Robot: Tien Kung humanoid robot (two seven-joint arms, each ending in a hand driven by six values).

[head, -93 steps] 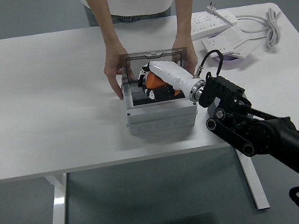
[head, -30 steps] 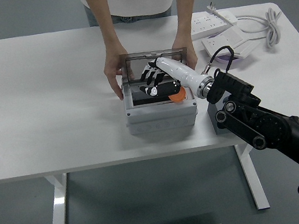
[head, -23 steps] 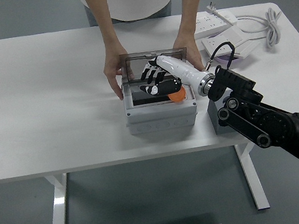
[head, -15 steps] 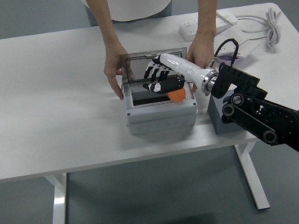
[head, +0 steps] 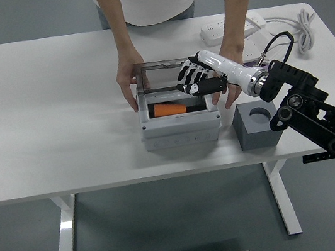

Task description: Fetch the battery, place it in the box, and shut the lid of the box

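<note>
Nearest the white table's (head: 61, 136) front edge, right of middle: a grey block with a round socket (head: 256, 123), empty, probably the stand the battery came from. Just left of it, a light grey plastic box (head: 180, 123), open, with the orange cylindrical battery (head: 169, 109) lying flat inside on the dark floor — first two steps apparently done. Above the box's right rim, the robot's right hand, white-backed with black fingers (head: 197, 79), hovering with fingers spread and loose, grasping nothing, clear of the battery; well placed to reach the lid. Behind it, the smoky transparent lid (head: 166, 73) standing upright at the box's far edge, not yet shut. On either side, a person's hands: one (head: 126, 87) against the box's left wall, likely steadying it, the other (head: 232, 80) resting just right of the box, close under the robot's forearm — a possible obstruction when swinging the lid down. Toward the far right corner, white power strips (head: 228, 28) and a coiled white cable (head: 295, 29), well apart from the work. Left arm out of view.
</note>
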